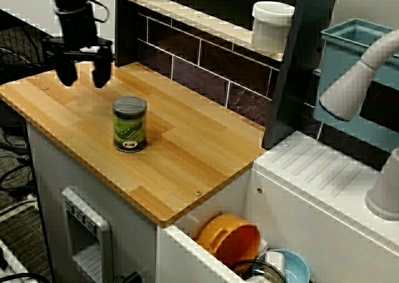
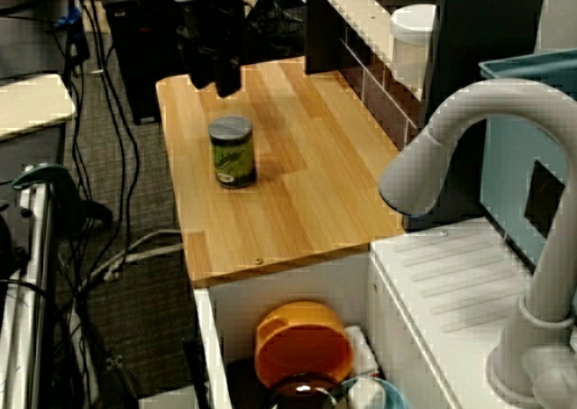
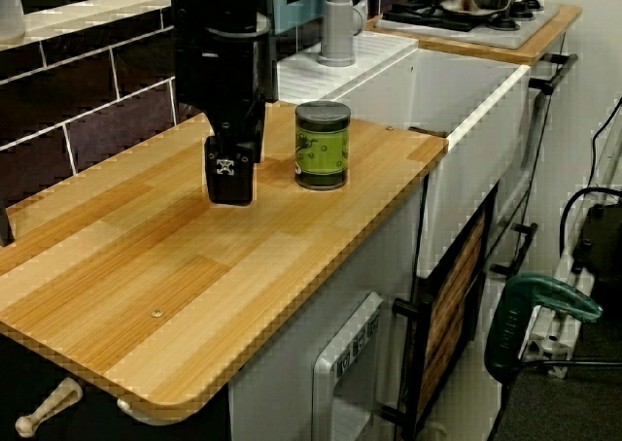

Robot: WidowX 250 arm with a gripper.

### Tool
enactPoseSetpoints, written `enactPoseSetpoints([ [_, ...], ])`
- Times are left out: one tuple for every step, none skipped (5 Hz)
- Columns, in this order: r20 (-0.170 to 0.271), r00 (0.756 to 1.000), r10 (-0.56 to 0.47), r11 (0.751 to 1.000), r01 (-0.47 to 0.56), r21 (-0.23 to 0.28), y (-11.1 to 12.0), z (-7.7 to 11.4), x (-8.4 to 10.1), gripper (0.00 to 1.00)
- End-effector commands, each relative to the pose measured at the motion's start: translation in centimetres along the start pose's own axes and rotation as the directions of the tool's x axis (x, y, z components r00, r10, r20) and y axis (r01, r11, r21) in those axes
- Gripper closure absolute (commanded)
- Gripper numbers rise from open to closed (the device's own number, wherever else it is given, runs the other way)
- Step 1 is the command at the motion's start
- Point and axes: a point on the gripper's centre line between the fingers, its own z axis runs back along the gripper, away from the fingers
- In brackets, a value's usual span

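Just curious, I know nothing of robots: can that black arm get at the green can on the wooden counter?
Probably yes: the open tool hangs near the can, nothing standing between them on the counter.

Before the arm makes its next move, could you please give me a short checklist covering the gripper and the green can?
1. Gripper open and empty: ok.
2. Green can upright, lid on: ok.
3. Gripper apart from the can: ok, a gap shows in all views.
4. Can well inside the wooden counter edges: ok.
5. Fingertips off the counter: cannot tell; the low side view hides any gap.
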Motion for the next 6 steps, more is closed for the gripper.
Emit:
enactPoseSetpoints([
  [0.019,0.947,-0.322,0.947,0.322,-0.006,1.3,3.7,-0.5,0.00],
  [0.006,0.863,-0.505,0.863,0.505,-0.008,1.0,3.5,-1.6,0.00],
  [0.011,0.807,-0.591,0.807,0.591,0.020,0.1,3.0,-3.7,0.00],
  [0.025,0.793,-0.609,0.793,0.606,0.066,-1.0,2.5,-6.4,0.00],
  [0.030,0.778,-0.628,0.777,0.624,0.085,-2.5,1.6,-9.0,0.00],
  [0.053,0.796,-0.604,0.796,0.596,0.106,-3.9,1.4,-10.8,0.00],
])
